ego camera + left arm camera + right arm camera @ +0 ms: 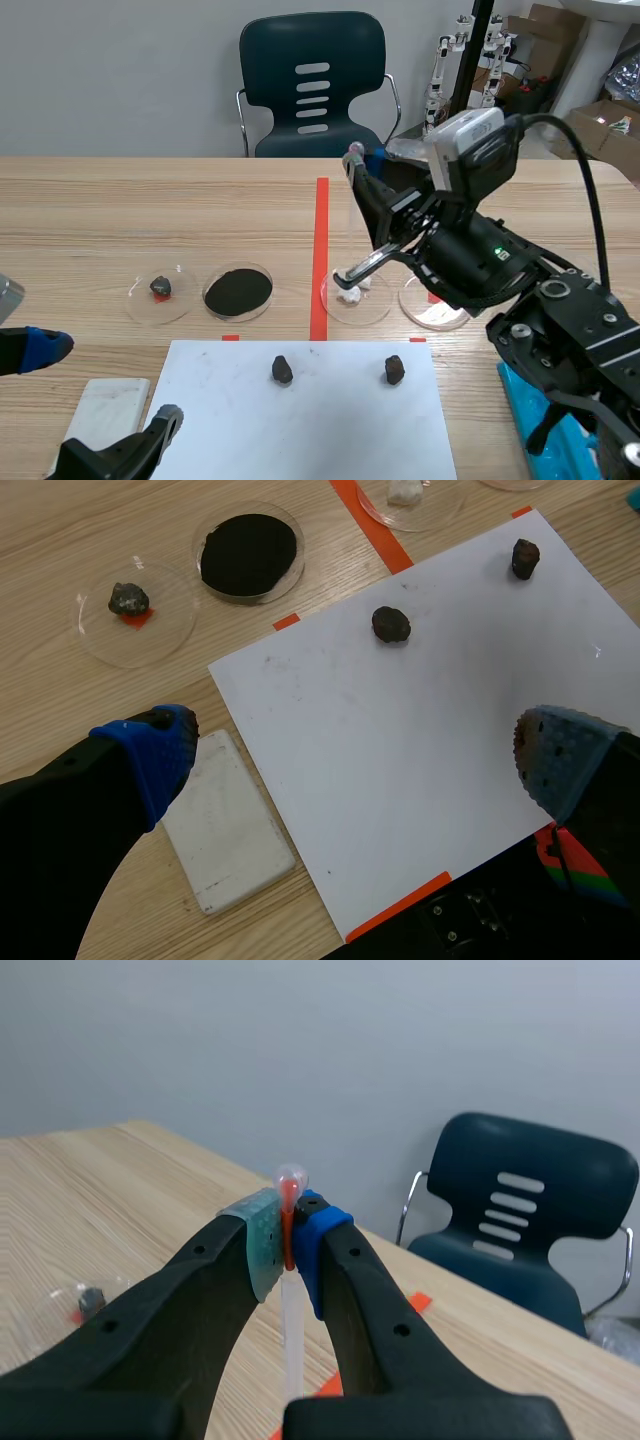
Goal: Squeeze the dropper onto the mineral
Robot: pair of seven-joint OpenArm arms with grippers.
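Observation:
My right gripper (358, 165) (290, 1230) is shut on a clear dropper (290, 1195) just under its bulb, where red liquid shows between the pads. The dropper (351, 215) hangs upright, and its stem runs down toward a petri dish (372, 310) holding a white mineral (350, 293) (405, 490). I cannot tell whether the tip touches it. Two dark minerals (282, 370) (394, 370) lie on a white sheet (330, 430) (420, 740). My left gripper (105, 383) (355, 755) stands open, low over the sheet's near left part, holding nothing.
Left of the red tape line stand a dish of black powder (238, 291) (248, 553) and a dish with a small dark rock (160, 288) (128, 599). A white tile (105, 410) (228, 835) lies beside the sheet. Another dish (435, 305) stands right of the white mineral. A dark chair (313, 85) stands behind the table.

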